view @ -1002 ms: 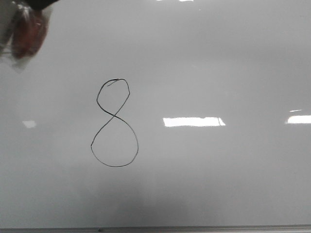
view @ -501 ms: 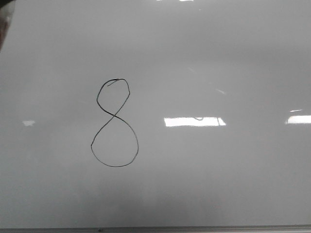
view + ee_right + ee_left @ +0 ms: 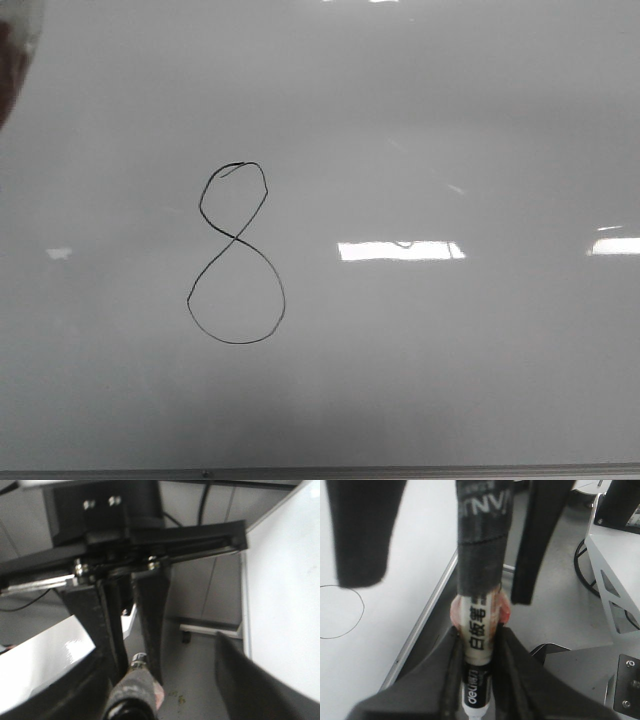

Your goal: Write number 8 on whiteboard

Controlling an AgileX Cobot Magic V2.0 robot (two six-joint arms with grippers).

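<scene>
The whiteboard [image 3: 450, 120] filled the front view, with a thin metal strip [image 3: 400, 471] along its 6 o'clock edge. The number 8 [image 3: 236, 253] sat on the board, a bit toward 9 o'clock from the middle, done, with a small top loop and a bigger bottom loop. The left gripper [image 3: 476, 645] was off the board's edge, pinching a marker [image 3: 479, 645] tight. The right gripper [image 3: 131, 635] had its fingers wide apart; I could not tell if it held anything.

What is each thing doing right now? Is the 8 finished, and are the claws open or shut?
Number 8: drawn, both loops closed.
Whiteboard: shiny, with the 8 on it.
Marker: gripped, tip hidden.
Left claw: shut on the marker.
Right claw: looks open.
</scene>
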